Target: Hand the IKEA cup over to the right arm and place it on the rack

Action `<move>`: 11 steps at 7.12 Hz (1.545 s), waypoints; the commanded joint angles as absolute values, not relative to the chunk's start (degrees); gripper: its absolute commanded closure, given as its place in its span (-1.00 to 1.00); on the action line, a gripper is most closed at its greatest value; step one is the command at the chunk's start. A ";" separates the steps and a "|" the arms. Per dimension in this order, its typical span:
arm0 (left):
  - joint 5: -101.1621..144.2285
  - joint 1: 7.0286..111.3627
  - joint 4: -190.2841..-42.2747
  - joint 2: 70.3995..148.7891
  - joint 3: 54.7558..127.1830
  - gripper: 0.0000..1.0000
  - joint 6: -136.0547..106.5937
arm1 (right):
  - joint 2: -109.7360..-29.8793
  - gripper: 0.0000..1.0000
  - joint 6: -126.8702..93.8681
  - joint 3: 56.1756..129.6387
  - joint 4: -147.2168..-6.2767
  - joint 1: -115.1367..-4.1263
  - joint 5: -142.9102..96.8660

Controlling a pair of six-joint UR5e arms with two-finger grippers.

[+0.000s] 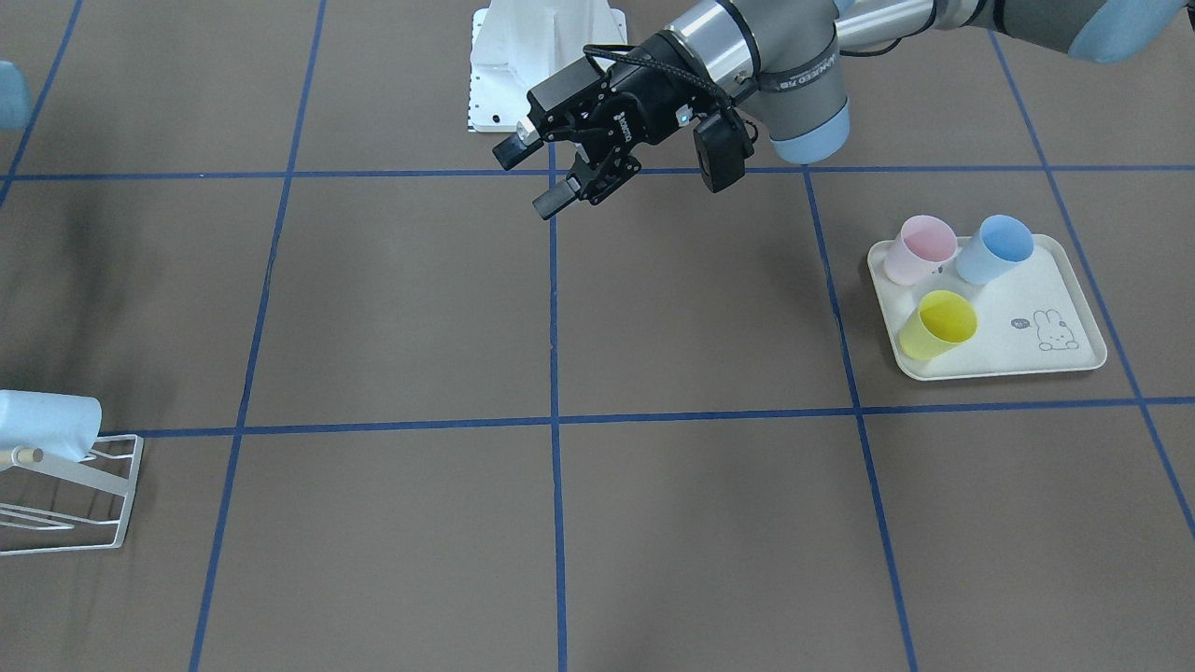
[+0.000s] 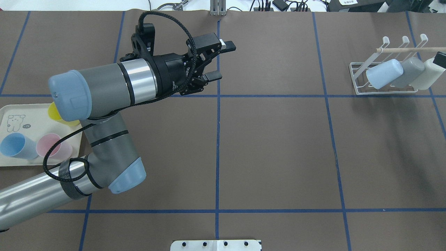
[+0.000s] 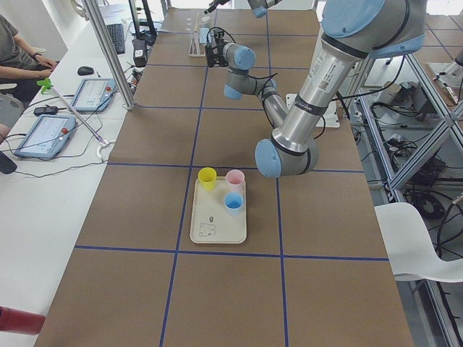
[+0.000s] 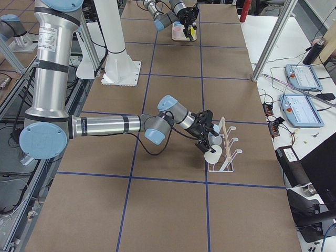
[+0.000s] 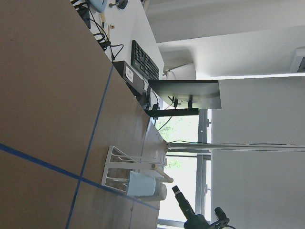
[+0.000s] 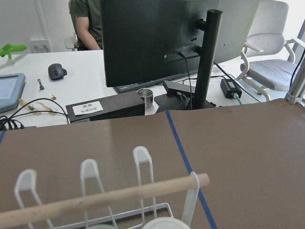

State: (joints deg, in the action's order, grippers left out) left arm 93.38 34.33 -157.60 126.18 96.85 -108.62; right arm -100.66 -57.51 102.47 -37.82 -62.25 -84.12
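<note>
**A:** IKEA cup point(image 2: 429, 73): where is it?

**B:** I take it to be the cream one. It lies on the rack point(image 2: 353, 75), at the end farthest from the table's middle, next to a grey cup point(image 2: 408, 70) and a blue cup point(image 2: 383, 74). All three tilt the same way under the peg point(image 2: 404, 50), with their long axes parallel.

**A:** Which arm is nearer?

**B:** The right gripper point(image 4: 205, 142), by far. It sits right at that cup's upper end. Its fingers are wide open, so it does not clasp the cup.

**A:** And the left?

**B:** The left gripper point(image 2: 223, 61) hangs over the table point(image 2: 278, 157) near its middle, well apart from the rack. Its fingers are spread wide with nothing between them.

**A:** So what does the next move need?

**B:** The hand-over looks done. What's left is probably a clean retreat, backing out along the cup's axis so it doesn't drag off the rods.

**A:** Surface and room?

**B:** It's a flat brown top with blue tape lines. Room is tight at the rack, because the grey cup is just beside the cream one. A tray point(image 2: 38, 122) of spare cups point(image 2: 52, 148) sits far off by the left arm.
</note>
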 commanded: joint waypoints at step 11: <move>124.71 65.92 -111.84 86.49 110.94 -0.97 -13.56 | -99.76 -1.00 -69.34 115.75 -44.65 -52.30 -106.00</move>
State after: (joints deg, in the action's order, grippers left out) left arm 122.99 64.82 -116.60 88.11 112.85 -17.72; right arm -100.33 -68.67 115.68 -44.74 -53.44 -106.09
